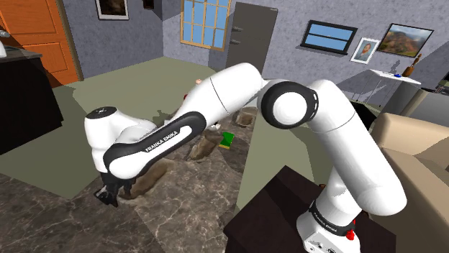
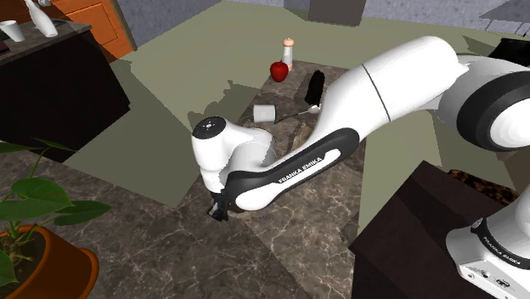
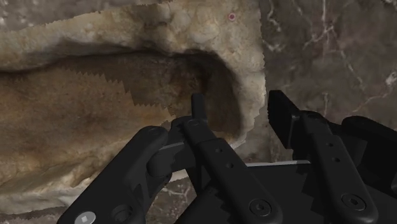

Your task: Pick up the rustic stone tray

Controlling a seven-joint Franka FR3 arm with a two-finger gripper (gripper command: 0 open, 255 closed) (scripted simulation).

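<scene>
The stone tray (image 3: pixel 95 121) is a rough tan and brown slab with a shallow dark hollow, lying on the dark marble table. My gripper (image 3: pixel 238 105) is down at one end of it, open, and straddles the rim (image 3: pixel 251 83). One finger (image 3: pixel 198 108) reaches into the hollow; the other finger (image 3: pixel 283 111) stands outside the wall over the marble. Neither pad visibly presses the stone. From the shoulder view the tray (image 1: pixel 150 178) shows brown beside the lowered gripper (image 1: pixel 111 194). In the second exterior view the gripper (image 2: pixel 219 208) touches down under the bent arm.
Farther along the table lie a green item (image 1: pixel 227 139) and brown stone-like pieces (image 1: pixel 203 147). A red apple (image 2: pixel 279 70), a white bottle (image 2: pixel 288 51), a white cup (image 2: pixel 265 111) and a black upright object (image 2: pixel 315 85) stand at the far end. A potted plant (image 2: pixel 34 246) sits close by.
</scene>
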